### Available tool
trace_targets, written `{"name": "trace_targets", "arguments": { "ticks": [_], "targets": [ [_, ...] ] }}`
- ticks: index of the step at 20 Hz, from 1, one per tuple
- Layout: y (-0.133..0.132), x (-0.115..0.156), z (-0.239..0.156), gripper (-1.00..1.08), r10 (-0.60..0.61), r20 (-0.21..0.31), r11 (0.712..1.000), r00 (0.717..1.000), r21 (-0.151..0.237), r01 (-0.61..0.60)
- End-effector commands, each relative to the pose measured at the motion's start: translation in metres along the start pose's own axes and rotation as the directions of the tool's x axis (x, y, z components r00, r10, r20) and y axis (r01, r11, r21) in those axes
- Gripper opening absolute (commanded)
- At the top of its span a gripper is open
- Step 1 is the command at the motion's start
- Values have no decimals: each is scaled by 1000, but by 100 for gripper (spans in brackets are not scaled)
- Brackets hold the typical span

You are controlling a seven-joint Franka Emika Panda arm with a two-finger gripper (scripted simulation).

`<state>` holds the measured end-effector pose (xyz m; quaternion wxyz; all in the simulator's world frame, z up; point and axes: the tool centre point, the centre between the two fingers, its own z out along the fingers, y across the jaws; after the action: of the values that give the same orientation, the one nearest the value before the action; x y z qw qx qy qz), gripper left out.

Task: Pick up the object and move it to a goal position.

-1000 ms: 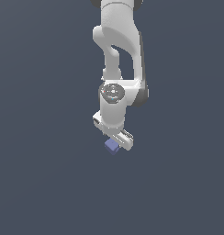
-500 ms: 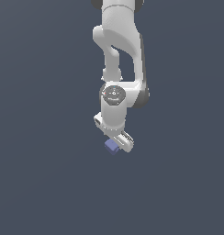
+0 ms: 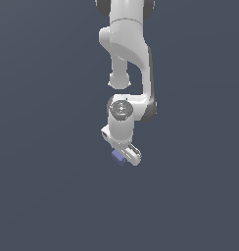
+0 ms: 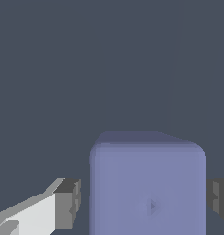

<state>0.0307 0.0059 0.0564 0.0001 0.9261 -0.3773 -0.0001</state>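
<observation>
The object, a small periwinkle-blue cube (image 3: 117,157), sits just under the white gripper (image 3: 123,158) in the exterior view. In the wrist view the cube (image 4: 147,183) fills the space between the two grey finger pads (image 4: 68,202). A narrow gap shows between the cube and the pad on one side. The other pad sits almost against the cube. The gripper (image 4: 143,204) is open and straddles the cube. No goal marker shows in either view.
The white arm (image 3: 126,44) hangs down from the exterior view's top. A plain dark grey-blue surface (image 3: 43,196) lies all around, with no other object in view.
The wrist and hand have come down over the cube. The cube has stayed in place.
</observation>
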Motion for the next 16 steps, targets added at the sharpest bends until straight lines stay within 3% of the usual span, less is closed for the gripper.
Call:
{"name": "trace_targets", "arguments": {
  "ticks": [1, 6, 7, 16],
  "targets": [
    [0, 0, 11, 100, 1, 0, 1000, 1000, 0, -1],
    [-1, 1, 17, 100, 1, 0, 1000, 1000, 0, -1],
    [-1, 1, 17, -100, 1, 0, 1000, 1000, 0, -1],
    [-1, 1, 17, -100, 1, 0, 1000, 1000, 0, -1]
  ]
}}
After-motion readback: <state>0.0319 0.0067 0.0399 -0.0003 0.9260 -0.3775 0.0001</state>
